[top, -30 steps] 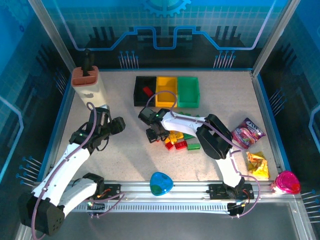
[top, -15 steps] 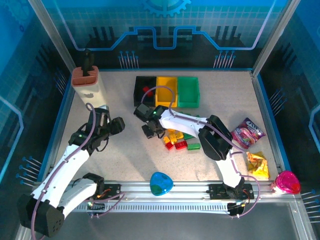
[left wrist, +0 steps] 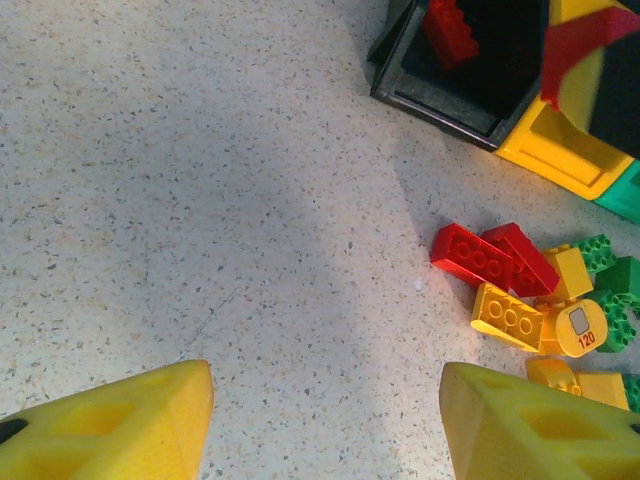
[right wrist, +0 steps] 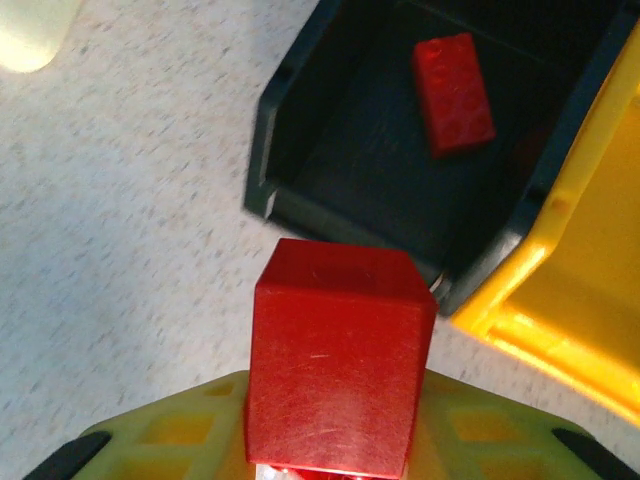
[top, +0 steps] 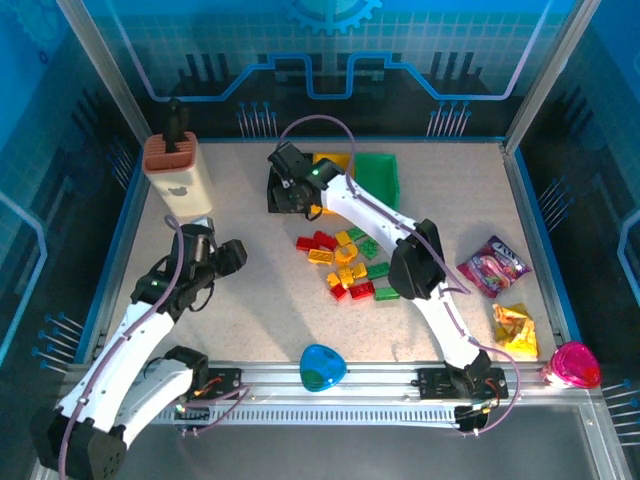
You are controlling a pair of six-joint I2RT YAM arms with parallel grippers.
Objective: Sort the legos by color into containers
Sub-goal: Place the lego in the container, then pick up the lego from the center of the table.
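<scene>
Red brick point(right wrist: 338, 365) sits clamped in your right gripper point(right wrist: 335, 440), the black bin point(right wrist: 340, 170) just ahead holding a second brick point(right wrist: 454, 80); your left gripper point(left wrist: 325, 420) hangs half open and empty, loose bricks point(left wrist: 520, 290) ahead.

You can read one thing for certain: the number 120, printed on the round face of a yellow lego piece point(left wrist: 579, 330) in the left wrist view, just under a small pale square on that same face. That piece lies among the loose legos point(left wrist: 505, 262), touching a yellow studded brick point(left wrist: 508, 317). In the top view, the purple snack packet point(top: 493, 266) and the orange snack packet point(top: 513, 328) carry print too small for you to read. The cream block point(top: 182, 182) bears a small mark on its front that you cannot make out.
</scene>
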